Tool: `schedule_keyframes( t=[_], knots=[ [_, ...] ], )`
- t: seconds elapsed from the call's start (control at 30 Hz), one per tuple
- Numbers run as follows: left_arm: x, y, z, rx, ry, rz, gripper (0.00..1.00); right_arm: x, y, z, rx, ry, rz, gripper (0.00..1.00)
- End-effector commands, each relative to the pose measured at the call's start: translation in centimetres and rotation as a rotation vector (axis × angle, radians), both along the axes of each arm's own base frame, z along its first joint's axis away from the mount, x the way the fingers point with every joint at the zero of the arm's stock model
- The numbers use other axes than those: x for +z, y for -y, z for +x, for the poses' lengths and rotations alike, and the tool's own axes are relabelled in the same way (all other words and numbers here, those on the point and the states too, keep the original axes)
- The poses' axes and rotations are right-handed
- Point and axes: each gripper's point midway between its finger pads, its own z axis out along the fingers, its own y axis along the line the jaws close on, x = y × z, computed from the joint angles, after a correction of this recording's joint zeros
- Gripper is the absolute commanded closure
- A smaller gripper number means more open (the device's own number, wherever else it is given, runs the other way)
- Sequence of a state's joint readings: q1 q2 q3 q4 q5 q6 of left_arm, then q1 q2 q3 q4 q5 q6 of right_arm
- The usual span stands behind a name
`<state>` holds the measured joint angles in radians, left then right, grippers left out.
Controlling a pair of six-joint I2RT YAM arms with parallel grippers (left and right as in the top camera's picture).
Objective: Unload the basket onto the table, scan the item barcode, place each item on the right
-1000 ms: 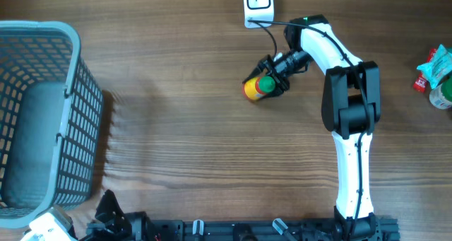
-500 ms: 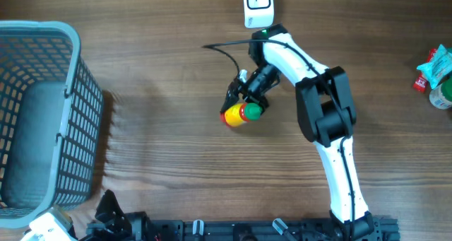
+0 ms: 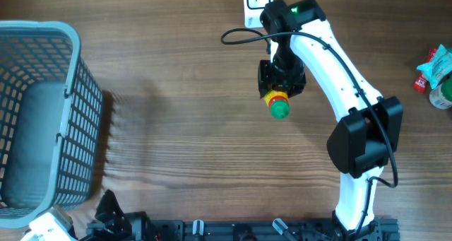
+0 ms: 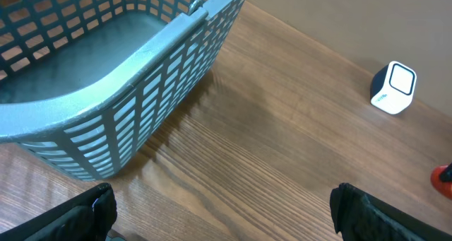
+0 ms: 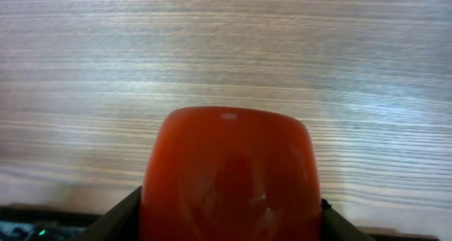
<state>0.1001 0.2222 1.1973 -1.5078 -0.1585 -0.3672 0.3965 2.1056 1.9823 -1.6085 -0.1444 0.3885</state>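
Note:
The item is a small red and yellow bottle with a green cap [image 3: 278, 104]. My right gripper [image 3: 280, 85] is shut on it, a short way in front of the white barcode scanner [image 3: 258, 2] at the table's far edge, cap pointing toward the near edge. In the right wrist view the bottle's red body [image 5: 229, 177] fills the space between the dark fingers [image 5: 120, 214] of the right gripper [image 5: 229, 202]. My left gripper [image 4: 226, 220] hangs open and empty over bare wood at the near left. From the left wrist view the scanner [image 4: 393, 87] stands far off at the right.
A large blue-grey mesh basket [image 3: 78, 78] takes up the left side, and its wall [image 4: 141, 114] fills the upper left of the left wrist view. Other packaged goods [image 3: 438, 71] lie at the right edge. The right arm's own black cable [image 3: 240, 34] loops along it.
The right arm swung the bottle left, then back right to just in front of the scanner, turning it so the green cap points toward the near edge. The left gripper stayed still.

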Motion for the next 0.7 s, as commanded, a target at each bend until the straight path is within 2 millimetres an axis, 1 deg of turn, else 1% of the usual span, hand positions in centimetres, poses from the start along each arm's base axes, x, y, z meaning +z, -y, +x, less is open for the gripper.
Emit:
schedule_keyframes(
  t=[0.0, 0.03, 0.13, 0.2, 0.27, 0.3, 0.33, 0.37, 0.4, 0.43, 0.5, 0.57, 0.6, 0.63, 0.67],
  knots=[
    [0.1, 0.0, -0.1, -0.002, 0.007, 0.014, 0.0, 0.2, 1.6, 0.7, 0.059, 0.047, -0.07, 0.45],
    [0.1, 0.0, -0.1, -0.002, 0.007, 0.014, 0.0, 0.2, 1.8, 0.8, 0.054, 0.052, -0.083, 0.45],
    [0.1, 0.0, -0.1, -0.002, 0.007, 0.014, 0.0, 0.6, -0.8, 0.0, 0.012, -0.006, 0.084, 0.46],
    [0.1, 0.0, -0.1, -0.002, 0.007, 0.014, 0.0, 1.2, -1.7, -0.3, -0.063, -0.052, 0.18, 0.56],
    [0.1, 0.0, -0.1, -0.002, 0.007, 0.014, 0.0, 3.2, -4.4, -0.6, -0.18, -0.152, 0.412, 0.54],
    [0.1, 0.0, -0.1, -0.002, 0.007, 0.014, 0.0, 4.1, -5.2, -0.5, -0.239, -0.194, 0.488, 0.5],
    [0.1, 0.0, -0.1, -0.002, 0.007, 0.014, 0.0, 4.8, -5.5, -0.4, -0.3, -0.228, 0.529, 0.43],
    [0.1, 0.0, -0.1, -0.002, 0.007, 0.014, 0.0, 4.9, -5.5, 0.1, -0.348, -0.235, 0.537, 0.28],
    [0.1, 0.0, -0.1, -0.002, 0.007, 0.014, 0.0, 5.1, -5.9, 0.9, -0.413, -0.238, 0.558, 0.32],
    [0.1, 0.0, -0.1, -0.002, 0.007, 0.014, 0.0, 5.6, -6.6, 1.3, -0.449, -0.253, 0.598, 0.36],
    [0.1, 0.0, -0.1, -0.002, 0.007, 0.014, 0.0, 8.5, -9.3, 2.5, -0.545, -0.35, 0.786, 0.38],
    [0.1, 0.0, -0.1, -0.002, 0.007, 0.014, 0.0, 10.7, -11.1, 3.0, -0.565, -0.419, 0.904, 0.37],
    [0.1, 0.0, -0.1, -0.002, 0.007, 0.014, 0.0, 11.1, -11.5, 3.3, -0.55, -0.412, 0.934, 0.41],
    [0.1, 0.0, -0.1, -0.002, 0.007, 0.014, 0.0, 10.6, -11.5, 3.8, -0.54, -0.369, 0.919, 0.45],
    [0.1, 0.0, -0.1, -0.002, 0.007, 0.014, 0.0, 9.3, -11.1, 4.7, -0.543, -0.287, 0.863, 0.38]
  ],
)
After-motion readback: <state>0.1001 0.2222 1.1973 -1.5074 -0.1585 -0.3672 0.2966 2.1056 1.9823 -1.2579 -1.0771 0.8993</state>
